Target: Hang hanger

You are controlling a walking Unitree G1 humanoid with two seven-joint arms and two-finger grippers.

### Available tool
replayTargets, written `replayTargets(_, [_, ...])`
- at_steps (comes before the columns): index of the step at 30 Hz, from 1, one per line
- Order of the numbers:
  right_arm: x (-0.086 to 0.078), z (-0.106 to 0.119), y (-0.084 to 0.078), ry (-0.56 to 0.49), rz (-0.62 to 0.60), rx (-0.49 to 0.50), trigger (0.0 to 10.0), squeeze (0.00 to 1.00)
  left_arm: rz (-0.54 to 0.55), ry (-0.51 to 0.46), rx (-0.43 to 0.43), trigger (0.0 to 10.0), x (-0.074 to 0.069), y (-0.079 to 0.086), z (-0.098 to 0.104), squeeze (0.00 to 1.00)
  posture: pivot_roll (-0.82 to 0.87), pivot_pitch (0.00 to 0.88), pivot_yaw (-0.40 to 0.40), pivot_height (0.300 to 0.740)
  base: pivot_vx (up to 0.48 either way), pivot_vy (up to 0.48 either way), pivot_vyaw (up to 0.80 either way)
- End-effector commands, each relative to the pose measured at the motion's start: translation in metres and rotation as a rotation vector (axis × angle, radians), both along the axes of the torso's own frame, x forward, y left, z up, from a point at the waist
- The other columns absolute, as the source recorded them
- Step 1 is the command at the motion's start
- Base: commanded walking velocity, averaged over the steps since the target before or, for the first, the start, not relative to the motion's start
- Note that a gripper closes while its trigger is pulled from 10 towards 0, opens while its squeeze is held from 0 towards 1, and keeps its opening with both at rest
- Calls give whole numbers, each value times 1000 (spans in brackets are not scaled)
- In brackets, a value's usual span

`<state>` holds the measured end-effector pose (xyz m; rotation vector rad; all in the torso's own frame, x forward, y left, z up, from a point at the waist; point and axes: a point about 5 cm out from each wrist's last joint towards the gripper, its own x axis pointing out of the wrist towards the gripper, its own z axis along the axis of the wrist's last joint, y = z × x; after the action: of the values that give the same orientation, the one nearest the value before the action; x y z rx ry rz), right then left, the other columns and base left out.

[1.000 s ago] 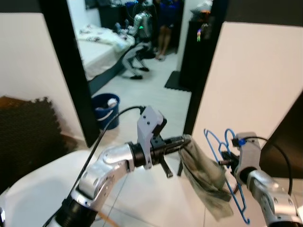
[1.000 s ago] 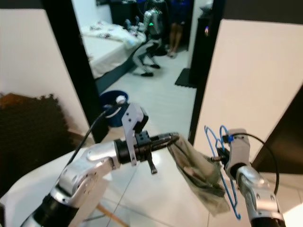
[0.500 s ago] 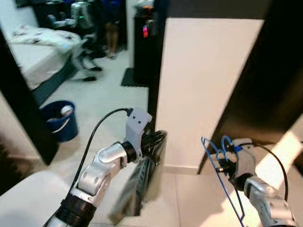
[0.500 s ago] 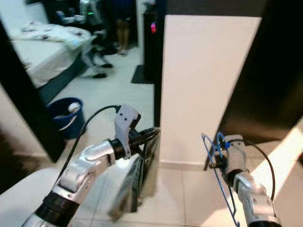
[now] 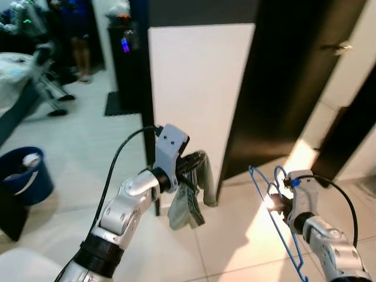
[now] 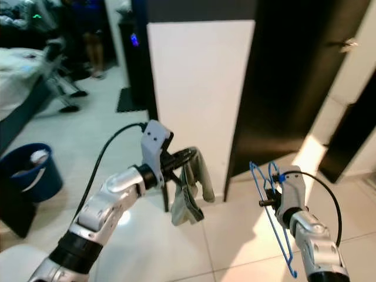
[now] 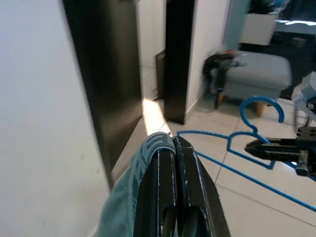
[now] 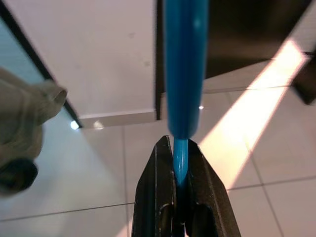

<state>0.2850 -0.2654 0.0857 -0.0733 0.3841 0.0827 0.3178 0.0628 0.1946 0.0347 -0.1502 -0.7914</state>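
My right gripper [image 5: 272, 203] is shut on the neck of a blue wire hanger [image 8: 185, 74], which hangs down at the lower right over the tiled floor. My left gripper [image 5: 195, 158] is held out at mid-height and is shut on a grey-green cloth [image 5: 188, 205] that droops below it. In the left wrist view the black fingers [image 7: 168, 173] pinch the cloth's edge, and the hanger's hook [image 7: 260, 100] shows beyond them. The cloth and the hanger are apart.
Straight ahead stand a white wall panel [image 5: 194, 88] and a black door [image 5: 282, 76]. A blue bucket [image 5: 20, 176] sits on the floor at the left. A person [image 5: 73, 35] stands far back left. A grey seat [image 7: 256, 74] is beyond the hanger.
The camera has swung right, from the bedroom doorway to the white panel and black door. The cloth now droops below my left gripper. Both grippers keep their hold.
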Motion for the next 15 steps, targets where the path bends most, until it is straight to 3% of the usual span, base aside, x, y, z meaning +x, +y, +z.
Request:
replayTargets(1, [1,-2,5,-8,23,28,10000,0,46,-14,16,10000,6,6,1,0,189,0,-4,740,0,0,-800])
replayTargets(15, [0,10,16,-67,96,110,10000,0,126,-20,40,10000,13,11,8,0,182,0,8,740,0,0,-800])
